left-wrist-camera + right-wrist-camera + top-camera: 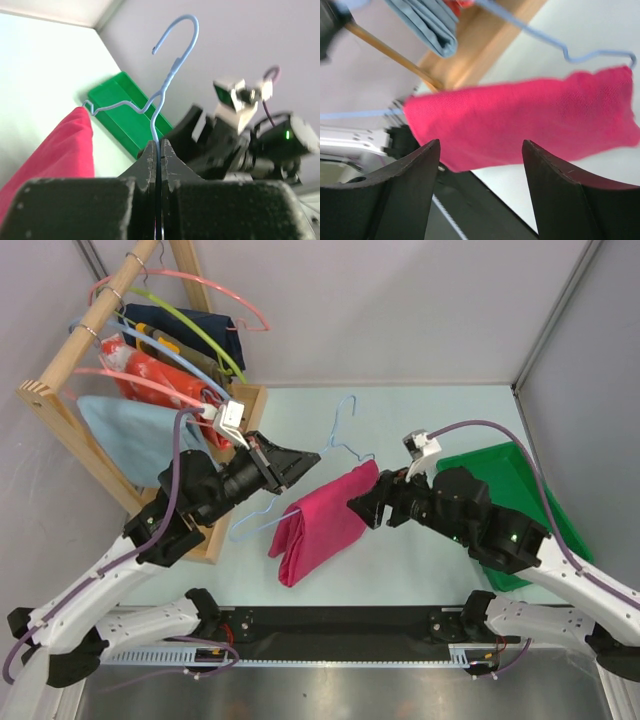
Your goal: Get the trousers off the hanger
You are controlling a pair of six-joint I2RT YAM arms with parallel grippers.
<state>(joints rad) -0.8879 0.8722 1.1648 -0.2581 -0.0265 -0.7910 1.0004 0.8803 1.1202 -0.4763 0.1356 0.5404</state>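
Note:
The trousers [318,522], a folded magenta-pink bundle, hang over the light-blue wire hanger [338,443] above the table's middle. My left gripper [312,460] is shut on the hanger's wire just below the hook. In the left wrist view the wire [156,131] runs up out of the closed jaws to the hook, with the trousers [65,147] at lower left. My right gripper [360,504] stands open at the trousers' right end. The right wrist view shows its fingers apart [480,144], the trousers [535,112] just beyond the tips and nothing between them; the hanger [592,53] shows above.
A wooden rack [58,412] at the left carries pink hangers, a lime-green hanger [205,332], a pale blue cloth [125,437], a red-orange cloth [152,377] and dark garments. A green tray [505,475] lies at the right, partly under my right arm.

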